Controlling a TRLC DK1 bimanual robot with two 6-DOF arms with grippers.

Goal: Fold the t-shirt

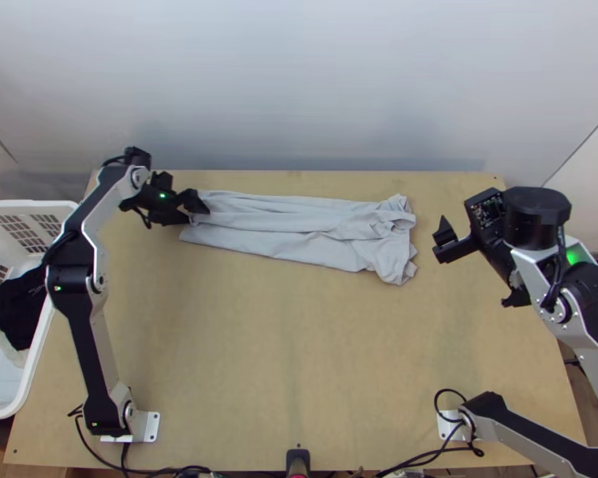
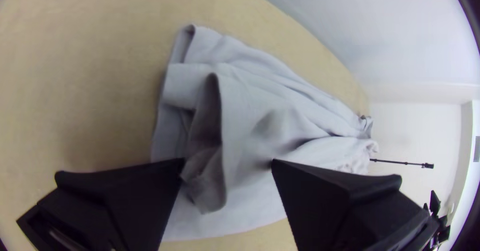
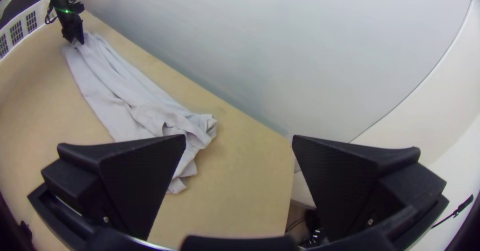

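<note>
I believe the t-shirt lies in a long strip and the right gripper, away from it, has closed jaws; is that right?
Not quite: the right wrist view shows the right gripper with open jaws. The t-shirt lies in a long strip, away from it.

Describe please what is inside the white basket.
Inside the white basket lies a bunched black cloth, with something pale at its edge. Whatever lies beneath the cloth is covered, so I cannot tell.

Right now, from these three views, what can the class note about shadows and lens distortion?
Top view: soft shadows on the wall behind the table; left wrist view: the table's far edge bows, shade darkens the t-shirt's folds; right wrist view: a wall seam curves, lower corners go dark.
</note>
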